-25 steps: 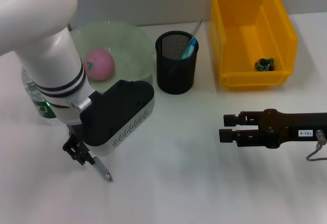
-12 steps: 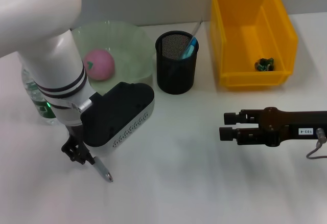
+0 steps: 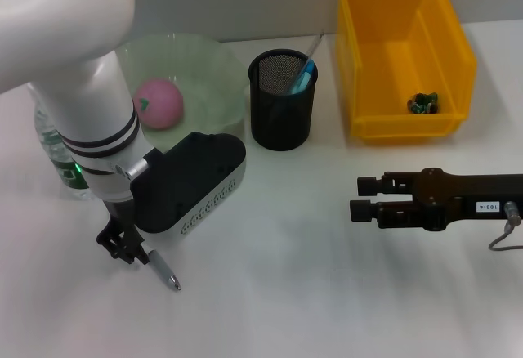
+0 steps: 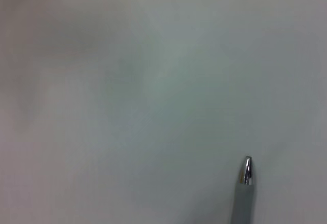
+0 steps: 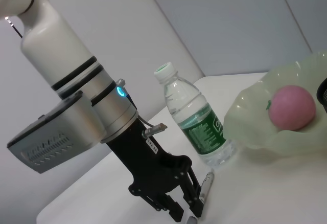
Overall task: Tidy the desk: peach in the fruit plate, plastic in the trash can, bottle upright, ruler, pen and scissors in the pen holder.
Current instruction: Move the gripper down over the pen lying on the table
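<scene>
1. Counts: one peach (image 3: 158, 103), one bottle (image 5: 194, 115), one loose pen (image 3: 163, 272), one pen holder (image 3: 282, 100), one trash can (image 3: 402, 54).
2. Peach: pink, round, small green mark, sits in the pale green fruit plate (image 3: 211, 70) at 11 o'clock on the surface (image 3: 278, 276).
3. Bottle stands upright, 9 o'clock edge.
4. Pen: grey barrel, silver tip, lying at 7 o'clock.
5. Left gripper (image 3: 122, 246) low over the pen's rear end; jaws straddle it, can't tell if clamped.
6. Right gripper (image 3: 361, 198) at 3 o'clock, jaws apart, empty.
</scene>
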`<state>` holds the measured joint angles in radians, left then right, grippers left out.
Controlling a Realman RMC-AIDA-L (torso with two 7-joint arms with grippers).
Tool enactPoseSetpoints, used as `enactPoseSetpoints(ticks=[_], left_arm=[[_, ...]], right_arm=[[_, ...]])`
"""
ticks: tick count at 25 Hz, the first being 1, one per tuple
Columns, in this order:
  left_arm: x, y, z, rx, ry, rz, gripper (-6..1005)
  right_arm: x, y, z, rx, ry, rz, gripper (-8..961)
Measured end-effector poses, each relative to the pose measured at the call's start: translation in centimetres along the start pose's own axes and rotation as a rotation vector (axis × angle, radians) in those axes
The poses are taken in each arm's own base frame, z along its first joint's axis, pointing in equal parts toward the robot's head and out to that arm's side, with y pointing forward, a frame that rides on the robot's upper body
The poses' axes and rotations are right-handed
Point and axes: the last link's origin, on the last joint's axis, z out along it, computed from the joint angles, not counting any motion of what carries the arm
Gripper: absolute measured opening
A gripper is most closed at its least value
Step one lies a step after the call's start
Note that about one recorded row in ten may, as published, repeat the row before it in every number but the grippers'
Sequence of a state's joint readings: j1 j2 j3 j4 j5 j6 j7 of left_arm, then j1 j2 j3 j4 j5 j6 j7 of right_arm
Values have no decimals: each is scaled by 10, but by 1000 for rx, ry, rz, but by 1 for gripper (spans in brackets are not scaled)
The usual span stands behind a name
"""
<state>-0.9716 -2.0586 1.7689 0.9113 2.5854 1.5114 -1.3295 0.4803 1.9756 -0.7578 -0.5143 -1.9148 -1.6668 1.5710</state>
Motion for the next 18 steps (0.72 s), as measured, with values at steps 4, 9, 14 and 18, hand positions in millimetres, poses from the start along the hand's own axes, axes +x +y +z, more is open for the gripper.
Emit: enactPoseSetpoints(ticks=[4, 9, 14, 18], left_arm=[[-1, 0, 2, 0, -2, 0, 324], [-1, 0, 2, 1, -1, -1, 315], [-2, 0, 3, -4, -1, -4, 306], [-2, 0, 4, -4, 5, -5, 279]], right_arm=[[0, 0, 0, 1, 0, 0, 716], [-1, 0, 1, 0, -1, -3, 716], [-2, -1, 1, 1, -1, -6, 716], [-2, -1, 1, 2, -1, -6, 716]])
